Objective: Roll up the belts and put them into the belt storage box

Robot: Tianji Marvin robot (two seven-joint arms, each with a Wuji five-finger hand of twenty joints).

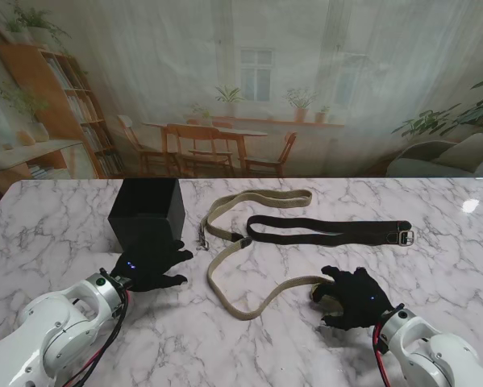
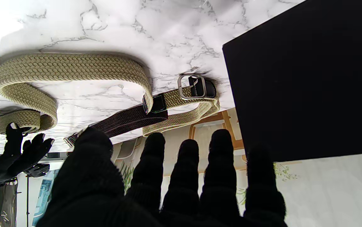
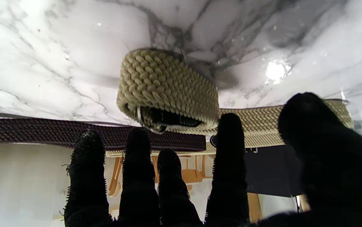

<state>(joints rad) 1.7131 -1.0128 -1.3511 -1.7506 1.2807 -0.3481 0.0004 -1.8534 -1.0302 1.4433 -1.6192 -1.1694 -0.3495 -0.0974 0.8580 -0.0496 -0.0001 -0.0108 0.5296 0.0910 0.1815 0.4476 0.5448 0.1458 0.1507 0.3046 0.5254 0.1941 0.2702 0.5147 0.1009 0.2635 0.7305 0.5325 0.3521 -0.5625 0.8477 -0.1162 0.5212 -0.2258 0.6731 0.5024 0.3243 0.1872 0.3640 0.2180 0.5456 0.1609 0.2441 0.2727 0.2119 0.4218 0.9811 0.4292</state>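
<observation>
Belts lie across the white marble table [image 1: 435, 258]. One tan woven belt [image 1: 225, 278] lies folded in a loop at the far middle; another runs from the middle down toward the near right, and one end of it is curled into a small roll [image 3: 168, 88] just in front of the right hand [image 1: 356, 297]. The right hand's black fingers [image 3: 228, 151] are spread apart and rest beside that roll — they do not clamp it. The dark brown woven belt [image 1: 330, 232] lies flat farther back, stretching right, with its silver buckle [image 1: 405, 237] at the right end. It touches a tan belt near the middle. The black square storage box [image 1: 147, 216] stands on the far left. The left hand [image 1: 150, 266] sits just in front of the box — fingers apart, holding nothing.
</observation>
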